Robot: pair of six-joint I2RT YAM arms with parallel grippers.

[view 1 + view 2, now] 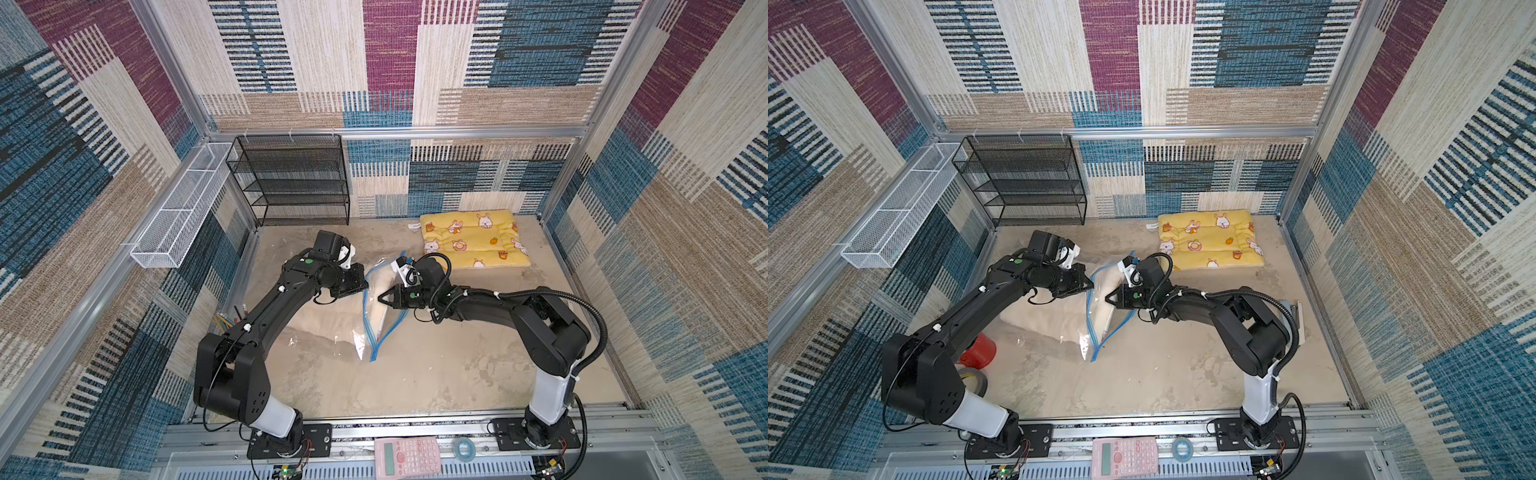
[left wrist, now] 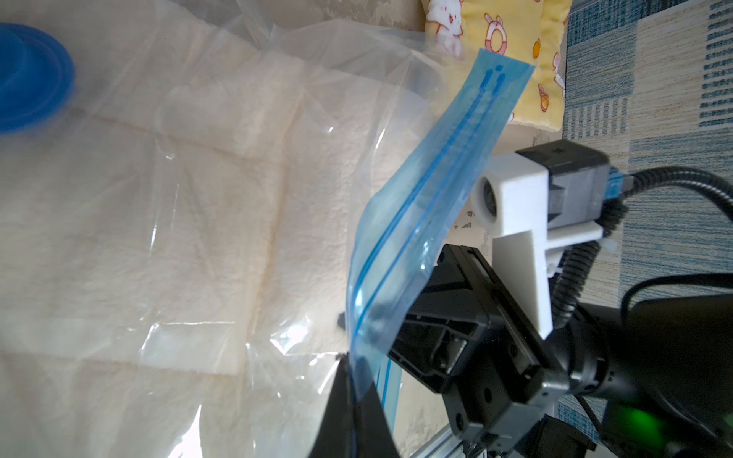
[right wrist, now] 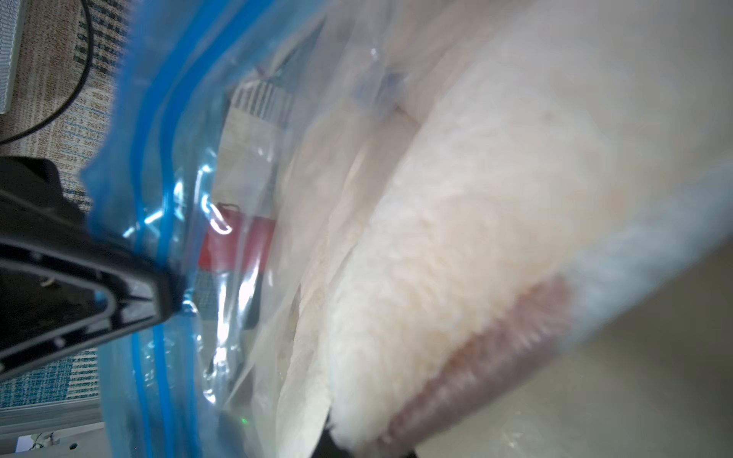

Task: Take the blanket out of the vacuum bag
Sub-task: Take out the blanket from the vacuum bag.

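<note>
A mottled beige tabletop (image 1: 436, 374) is enclosed by walls (image 1: 374, 62) covered in woven patchwork of blue, purple and tan. A yellow pad (image 1: 473, 243) printed with rabbits is laid at the back. A black mesh shelf (image 1: 291, 178) is set well to the left of the pad, and a white wire basket (image 1: 178, 208) is hung further left.

The vacuum bag (image 1: 324, 328) is spread in front of the pad and to its left. It is clear and crinkled, and a cream fleece blanket (image 2: 198, 218) is seen inside it. Its blue zip strip (image 2: 436, 190) is parted into 2 lips. The left gripper (image 1: 361, 286) is closed on one lip and the right gripper (image 1: 381, 298) is clamped on the blanket.

The blue valve cap (image 2: 27, 79) is cut off by the frame edge. Much of the bag is covered by the left arm in both top views. The right wrist view is blurred, and a brownish band under the blanket cannot be identified.
</note>
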